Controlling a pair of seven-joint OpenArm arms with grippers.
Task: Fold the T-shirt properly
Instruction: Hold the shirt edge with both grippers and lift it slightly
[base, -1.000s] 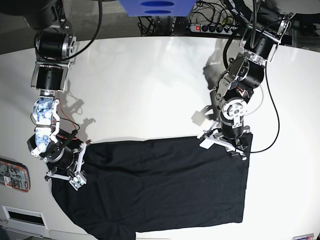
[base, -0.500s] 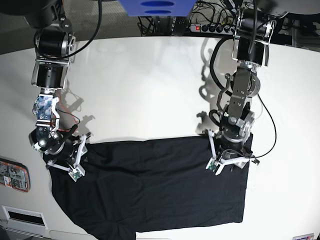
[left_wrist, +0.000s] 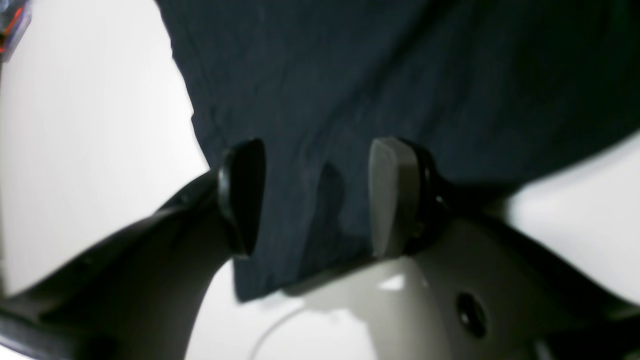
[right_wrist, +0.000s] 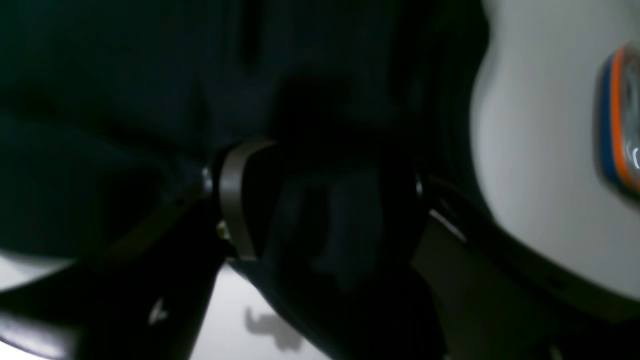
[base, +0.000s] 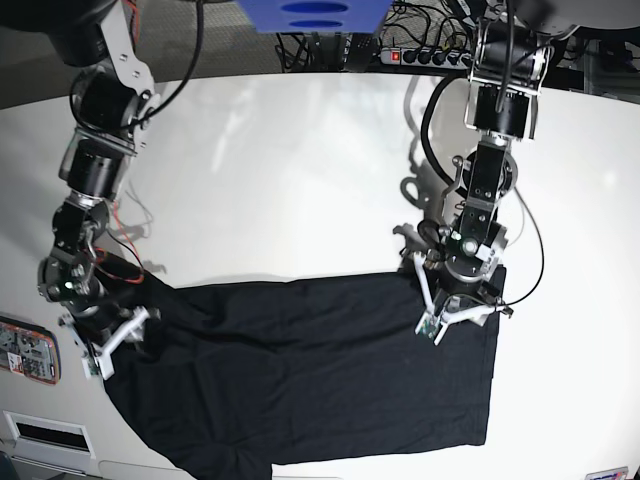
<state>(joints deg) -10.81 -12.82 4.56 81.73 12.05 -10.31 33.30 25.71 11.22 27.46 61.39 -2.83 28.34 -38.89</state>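
Left wrist view: my left end effector (left_wrist: 315, 200) is about half open, pads straddling the T-shirt (left_wrist: 400, 75) edge — nothing pinched yet, white tabletop (left_wrist: 75, 150) on either side. Right wrist view: dark and blurred, my right end effector (right_wrist: 320, 200) looks parted over black cloth, though whether it grips I cannot tell. Base view: the T-shirt (base: 320, 370) lies spread flat across the near tabletop (base: 300, 160), apparently unfolded, so I judge the folding barely begun. My left arm reaches steeply down onto the far edge near one corner (base: 458, 300); my right (base: 95, 340) crouches low at the opposite corner.
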